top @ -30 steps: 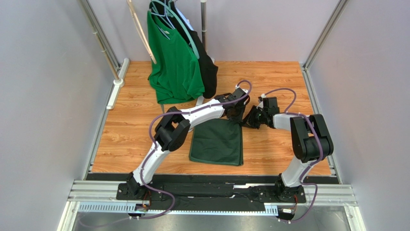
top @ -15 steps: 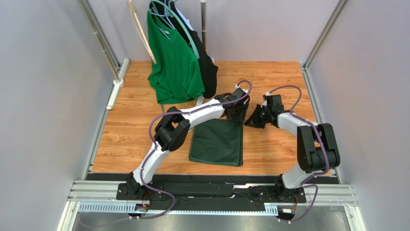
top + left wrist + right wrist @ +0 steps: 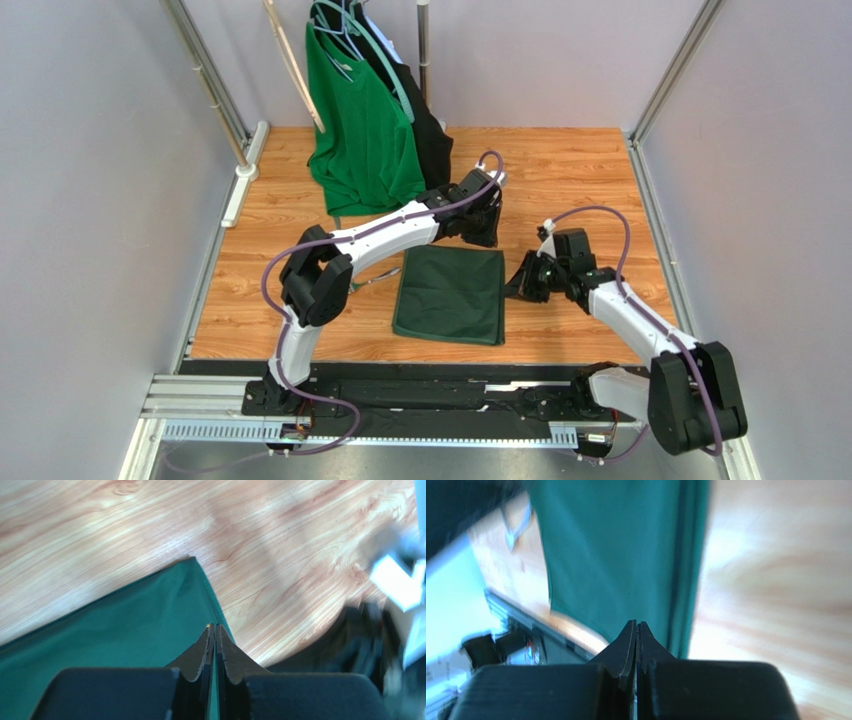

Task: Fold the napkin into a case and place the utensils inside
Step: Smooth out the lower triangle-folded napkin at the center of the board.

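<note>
While the napkin (image 3: 450, 295) lies folded flat at the middle of the table (image 3: 590, 170), the left gripper (image 3: 487, 238) hangs at its far right corner, fingers all but pressed together on nothing. The right gripper (image 3: 516, 286) is clenched and empty, just right of the cloth's right edge.

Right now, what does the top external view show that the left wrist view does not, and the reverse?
Only the top external view: the whole folded napkin as a flat rectangle, and the bright green T-shirt and black garment hanging behind it. Only the left wrist view: the left hand up close, its fingers almost together above the napkin's edge near a corner. Both: the napkin and the wooden table.
</note>
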Available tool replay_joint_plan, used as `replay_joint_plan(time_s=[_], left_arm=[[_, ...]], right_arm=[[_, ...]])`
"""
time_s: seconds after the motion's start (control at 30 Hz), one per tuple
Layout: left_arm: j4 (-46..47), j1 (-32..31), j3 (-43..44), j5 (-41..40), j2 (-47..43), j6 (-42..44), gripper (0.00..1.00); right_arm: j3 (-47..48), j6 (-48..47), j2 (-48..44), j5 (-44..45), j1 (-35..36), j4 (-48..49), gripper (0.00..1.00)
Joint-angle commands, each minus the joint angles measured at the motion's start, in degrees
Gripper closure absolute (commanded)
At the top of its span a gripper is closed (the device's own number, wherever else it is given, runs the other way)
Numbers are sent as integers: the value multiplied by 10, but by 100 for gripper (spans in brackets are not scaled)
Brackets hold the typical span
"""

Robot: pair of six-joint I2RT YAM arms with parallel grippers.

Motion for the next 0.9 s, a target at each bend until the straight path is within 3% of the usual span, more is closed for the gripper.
replay_joint_plan(time_s=[0.0,0.13,0.3,0.43,0.57,0.67,0.73,0.87], left_arm=[[10,2,22,66,72,-12,92],[10,1,44,61,105,-12,93],[-2,1,52,42,92,5,90],[-4,-11,-1,22,21,19,68],[43,-56,-130,21,-81,22,58],[64,-98,-190,12,-118,23,58],[66,-122,-207,-13,-128,34,63],[65,-161,-220,-41,-109,52,67]], right_arm=[[-44,52,-43,-37,53,18,100],[-131,75,-64,-30,59,34,100],[-133,49,-74,35,58,-28,100],[-118,59,-126,51,55,-51,100],[-126,80,-173,58,54,-61,100],[-129,80,-167,49,55,-54,100],[-140,84,-152,35,55,-32,100],[-169,102,-129,7,55,28,100]])
